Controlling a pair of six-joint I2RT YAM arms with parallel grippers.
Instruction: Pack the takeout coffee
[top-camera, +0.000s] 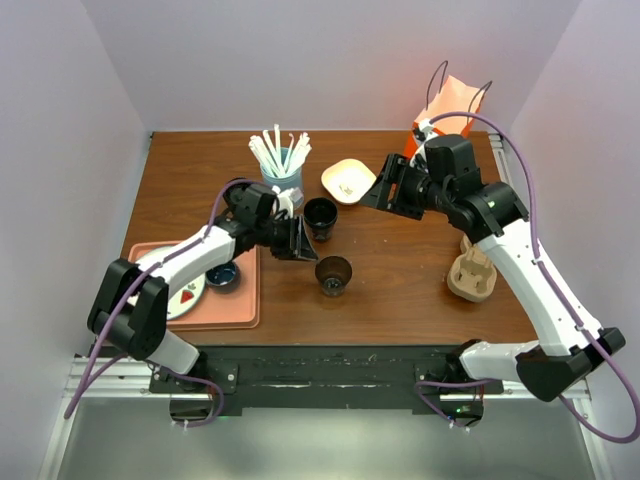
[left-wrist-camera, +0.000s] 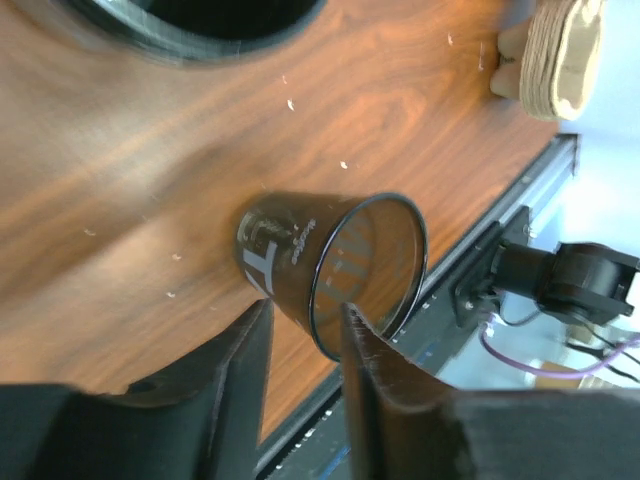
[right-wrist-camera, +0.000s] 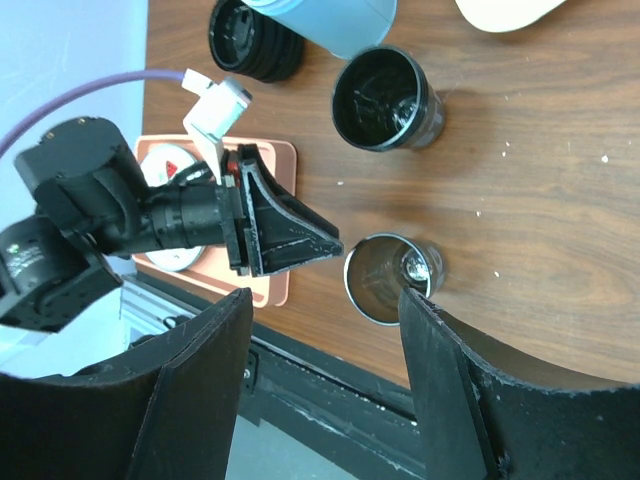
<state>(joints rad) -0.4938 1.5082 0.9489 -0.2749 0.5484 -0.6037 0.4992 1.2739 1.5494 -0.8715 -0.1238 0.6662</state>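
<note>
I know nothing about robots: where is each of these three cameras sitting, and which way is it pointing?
Top external: fixed above and behind, looking down on the table; left arm and right arm show, bases at bottom.
Left wrist: on the left arm, looking low across the wood at a dark tapered cup; the left tool frames the bottom.
Right wrist: on the right arm, looking down toward the left arm; the open right tool shows below.
Shared: all three see that cup.

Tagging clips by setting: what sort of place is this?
Probably a lab cell staged as a café takeout counter: plain white walls around a wooden table, a tumbler of straws, a black disposable cup and an orange handled bag.
</note>
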